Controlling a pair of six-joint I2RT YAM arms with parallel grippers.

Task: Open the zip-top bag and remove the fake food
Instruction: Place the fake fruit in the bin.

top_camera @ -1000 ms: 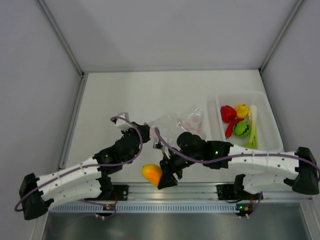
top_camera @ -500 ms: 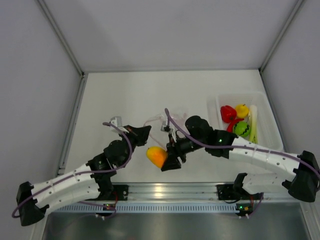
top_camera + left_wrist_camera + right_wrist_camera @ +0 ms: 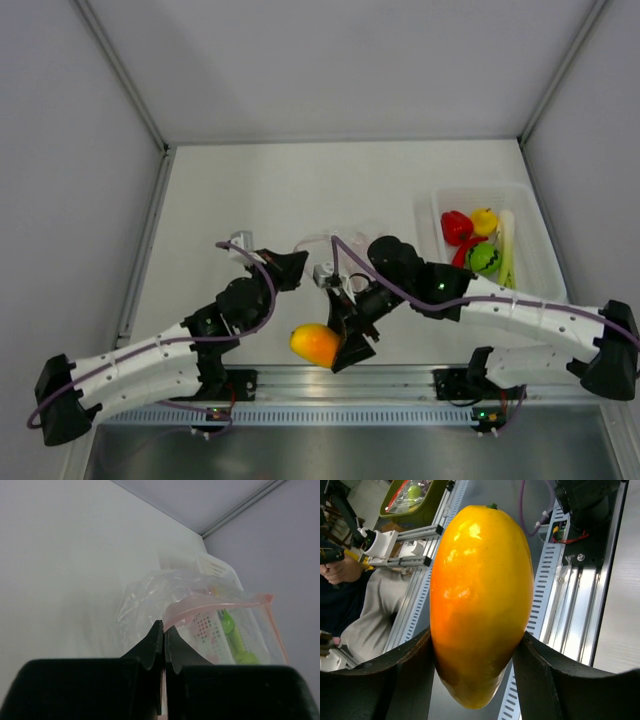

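The zip-top bag is a clear pouch held up off the table. In the left wrist view its pink zip strip arcs right from my jaws. My left gripper is shut on the bag's strip edge. My right gripper is shut on an orange-yellow fake fruit, held near the table's front edge, just below the bag. Other fake food lies in the tray: red pepper, yellow piece, green ball, pale leek stalk.
The translucent white tray stands at the right and shows through the bag in the left wrist view. An aluminium rail runs along the near edge. Grey walls enclose the table on three sides.
My right gripper has raised the orange-yellow fruit slightly, still near the front edge. My left gripper still holds the bag and has shifted slightly.
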